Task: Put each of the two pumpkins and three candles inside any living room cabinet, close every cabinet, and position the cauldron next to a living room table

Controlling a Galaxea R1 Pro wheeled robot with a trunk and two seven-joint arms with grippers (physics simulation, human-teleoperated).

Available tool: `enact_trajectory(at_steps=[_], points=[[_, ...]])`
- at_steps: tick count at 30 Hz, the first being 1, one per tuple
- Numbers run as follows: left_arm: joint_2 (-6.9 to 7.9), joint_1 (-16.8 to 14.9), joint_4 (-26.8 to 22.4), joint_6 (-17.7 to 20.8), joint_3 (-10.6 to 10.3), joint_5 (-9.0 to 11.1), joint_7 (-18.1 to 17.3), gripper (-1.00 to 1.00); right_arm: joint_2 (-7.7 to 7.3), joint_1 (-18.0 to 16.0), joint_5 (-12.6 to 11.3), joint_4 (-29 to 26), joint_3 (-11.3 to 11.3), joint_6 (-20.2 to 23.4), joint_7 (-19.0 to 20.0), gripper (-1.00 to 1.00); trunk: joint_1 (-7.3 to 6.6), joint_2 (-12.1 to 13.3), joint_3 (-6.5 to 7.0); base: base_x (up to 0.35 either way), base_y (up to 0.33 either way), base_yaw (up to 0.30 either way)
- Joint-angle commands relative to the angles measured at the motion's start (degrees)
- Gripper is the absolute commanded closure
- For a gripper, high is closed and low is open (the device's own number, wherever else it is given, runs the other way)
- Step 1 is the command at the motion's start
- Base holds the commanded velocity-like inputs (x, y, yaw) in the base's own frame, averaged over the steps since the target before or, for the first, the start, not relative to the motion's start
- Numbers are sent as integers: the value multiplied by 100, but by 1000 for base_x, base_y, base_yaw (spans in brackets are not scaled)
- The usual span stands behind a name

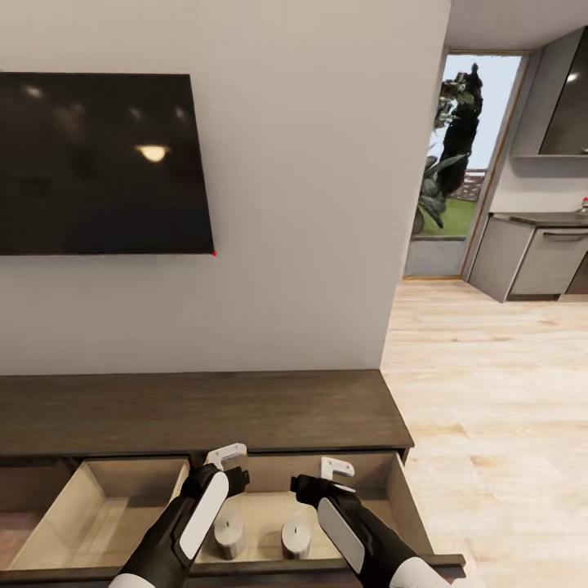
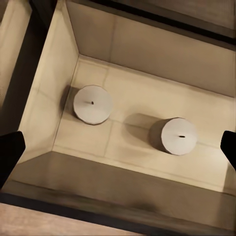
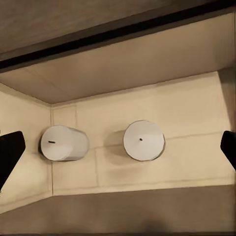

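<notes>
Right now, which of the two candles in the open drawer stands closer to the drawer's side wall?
The left candle, below the left gripper; it stands near the dividing wall. The other candle sits toward the drawer's middle.

The cabinet (image 1: pixel 204 412) looks like dark matt wood with visible grain; its drawer (image 1: pixel 106 506) lining is pale, smooth and beige. Two candles (image 1: pixel 229 535) (image 1: pixel 296 536) seem waxy and matt. At 10 o'clock, the television (image 1: pixel 98 163) is glossy black

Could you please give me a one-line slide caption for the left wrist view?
Two candles stand upright and apart on the pale floor of the cabinet's open drawer.
</notes>
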Motion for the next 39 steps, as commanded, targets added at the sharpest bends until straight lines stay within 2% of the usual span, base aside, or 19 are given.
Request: enact_trajectory(at_steps=[1, 34, 39], points=[[2, -3, -7, 5, -12, 60, 58, -100, 0, -4, -27, -7, 3, 18, -47, -100, -23, 39, 13, 0, 0, 0], [2, -3, -7, 5, -13, 85, 58, -100, 0, -4, -31, 20, -11, 18, -55, -100, -748, 1362, 605, -176, 0, 0], [2, -3, -5, 5, -20, 79, 54, -100, 0, -4, -31, 21, -11, 18, -56, -100, -748, 1362, 605, -189, 0, 0]])
